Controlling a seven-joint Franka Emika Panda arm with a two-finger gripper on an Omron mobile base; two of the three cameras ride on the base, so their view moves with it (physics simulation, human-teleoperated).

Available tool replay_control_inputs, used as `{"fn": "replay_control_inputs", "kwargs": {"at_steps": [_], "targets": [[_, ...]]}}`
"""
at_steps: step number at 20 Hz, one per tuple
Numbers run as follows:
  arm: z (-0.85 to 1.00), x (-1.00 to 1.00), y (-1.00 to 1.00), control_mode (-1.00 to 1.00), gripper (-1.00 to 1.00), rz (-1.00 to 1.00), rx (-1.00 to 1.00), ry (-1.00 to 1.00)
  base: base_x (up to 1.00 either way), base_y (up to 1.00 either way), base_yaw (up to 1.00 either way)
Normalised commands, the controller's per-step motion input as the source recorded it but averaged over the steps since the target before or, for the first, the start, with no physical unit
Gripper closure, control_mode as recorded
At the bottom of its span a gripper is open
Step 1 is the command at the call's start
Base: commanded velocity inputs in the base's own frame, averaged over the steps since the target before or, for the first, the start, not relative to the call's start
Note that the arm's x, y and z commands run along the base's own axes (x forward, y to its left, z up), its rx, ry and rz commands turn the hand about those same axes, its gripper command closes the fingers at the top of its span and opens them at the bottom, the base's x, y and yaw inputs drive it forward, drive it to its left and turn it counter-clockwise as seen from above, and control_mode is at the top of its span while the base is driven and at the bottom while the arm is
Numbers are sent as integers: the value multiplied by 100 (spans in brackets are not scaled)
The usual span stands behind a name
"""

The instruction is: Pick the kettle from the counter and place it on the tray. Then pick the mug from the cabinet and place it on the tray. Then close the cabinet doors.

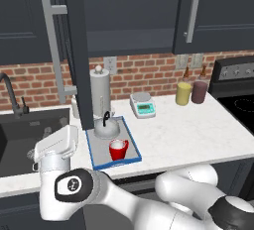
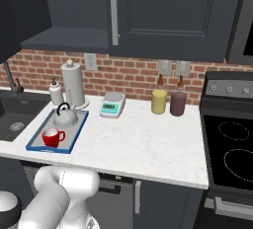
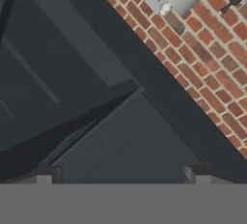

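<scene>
At centre left of the left base view, a flat rectangular blue-rimmed tray lies on the white marble counter, long axis running toward the brick wall. A domed metal kettle sits at its far end, a glossy red mug nearer. The gripper's tips stand apart, empty, facing the dark cabinet.

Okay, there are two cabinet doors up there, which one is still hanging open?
The left cabinet door, swung out edge-on above the tray beside the sink. The right cabinet door, above the yellow and maroon canisters, sits flush and closed.
</scene>
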Motion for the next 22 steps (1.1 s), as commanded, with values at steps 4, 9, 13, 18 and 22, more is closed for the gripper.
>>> {"fn": "replay_control_inputs", "kwargs": {"at_steps": [4,9,13,18,22], "targets": [[0,1,35,-100,-100,0,0,11,0,0,0],[1,0,30,-100,-100,0,0,9,0,0,0],[10,0,9,-100,-100,-8,0,2,0,0,0],[23,-2,0,-100,-100,-19,0,2,0,0,0],[28,0,-4,-100,-100,-24,0,4,0,0,0]]}}
